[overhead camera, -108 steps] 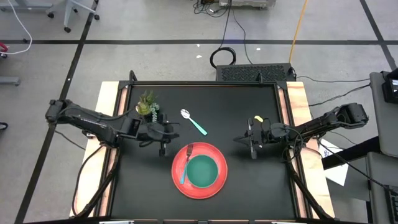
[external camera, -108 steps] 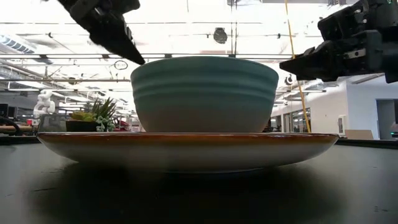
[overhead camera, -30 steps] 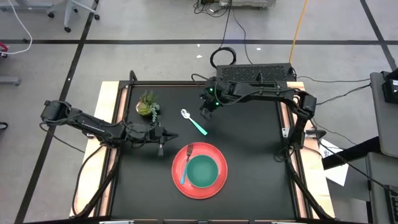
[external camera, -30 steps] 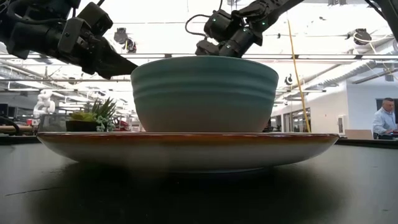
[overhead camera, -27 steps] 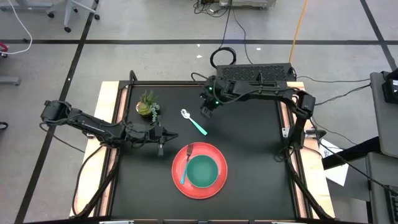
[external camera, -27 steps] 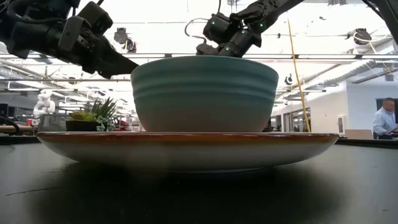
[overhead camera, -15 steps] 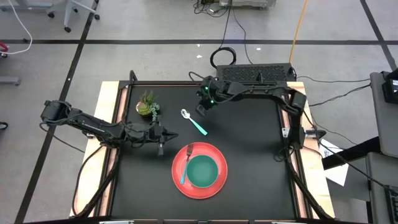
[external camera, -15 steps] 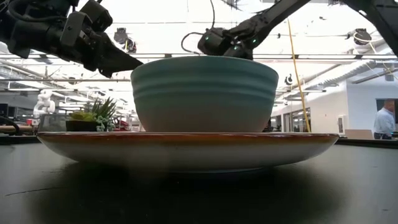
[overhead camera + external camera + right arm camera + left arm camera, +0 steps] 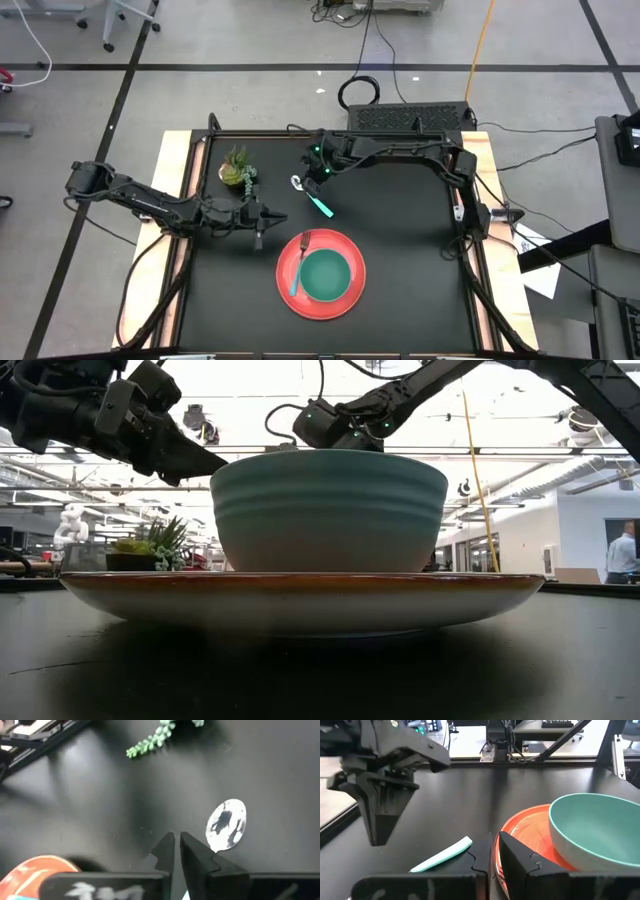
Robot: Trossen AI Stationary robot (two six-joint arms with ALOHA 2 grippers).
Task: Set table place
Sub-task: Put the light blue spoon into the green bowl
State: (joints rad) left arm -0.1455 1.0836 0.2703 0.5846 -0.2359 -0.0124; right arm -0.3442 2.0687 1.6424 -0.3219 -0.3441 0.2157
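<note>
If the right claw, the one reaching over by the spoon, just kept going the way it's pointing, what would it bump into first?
Probably the table itself. The right gripper points down at bare black top right beside the spoon, whose bowl lies just off to one side of its nearly closed fingers. How high it hangs is hard to judge, so it might graze the spoon.

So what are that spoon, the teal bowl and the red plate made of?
The spoon has a shiny, mirror-like head, probably metal, and a matte light-blue handle that looks like plastic. The bowl looks like glazed ceramic or melamine: ridged bands, soft sheen. The plate is glossy with highlights, likely the same; I can't tell which.
</note>
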